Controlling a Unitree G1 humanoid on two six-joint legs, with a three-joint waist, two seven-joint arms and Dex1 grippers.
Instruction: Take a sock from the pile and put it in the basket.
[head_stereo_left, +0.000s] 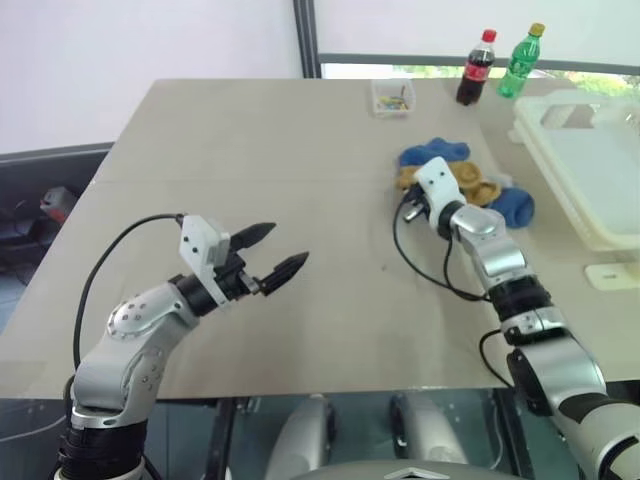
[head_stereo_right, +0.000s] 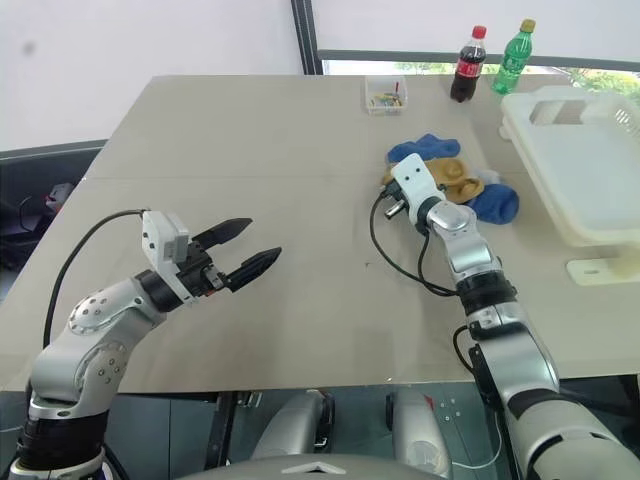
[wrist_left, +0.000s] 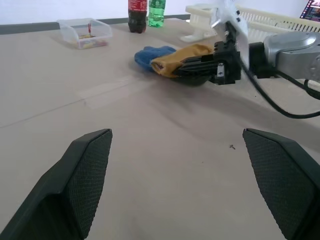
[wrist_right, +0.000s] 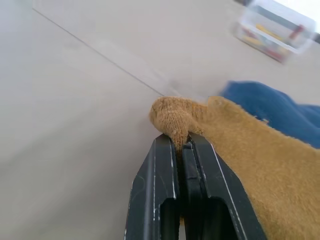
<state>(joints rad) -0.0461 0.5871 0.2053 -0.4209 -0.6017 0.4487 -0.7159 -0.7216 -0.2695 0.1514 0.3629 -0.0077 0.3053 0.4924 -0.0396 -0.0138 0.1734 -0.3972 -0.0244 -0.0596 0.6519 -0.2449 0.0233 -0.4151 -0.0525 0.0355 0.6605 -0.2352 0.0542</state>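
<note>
Right claw (wrist_right: 181, 150) is pinched tight on a fold of a mustard-yellow sock (wrist_right: 240, 155), at the near-left edge of the pile (head_stereo_right: 450, 175); the cloth bunches up just past the fingertips and the rest of the sock trails away beside the fingers. Sock looks to be still lying on the tabletop (head_stereo_right: 300, 150), though how much of it is lifted is hard to tell. Blue socks (head_stereo_left: 435, 153) lie right behind and beside the yellow one, touching it. The pile sits on the right half of the tabletop, near the basket (head_stereo_right: 585, 160), which stands at the right edge, just apart from the socks. Left claw (head_stereo_right: 245, 250) hovers over the near-left part of the tabletop, fingers spread wide, holding nothing, well apart from the pile. Small clear plastic box (head_stereo_left: 391, 97) and two bottles (head_stereo_left: 498, 62) stand at the far edge.
</note>
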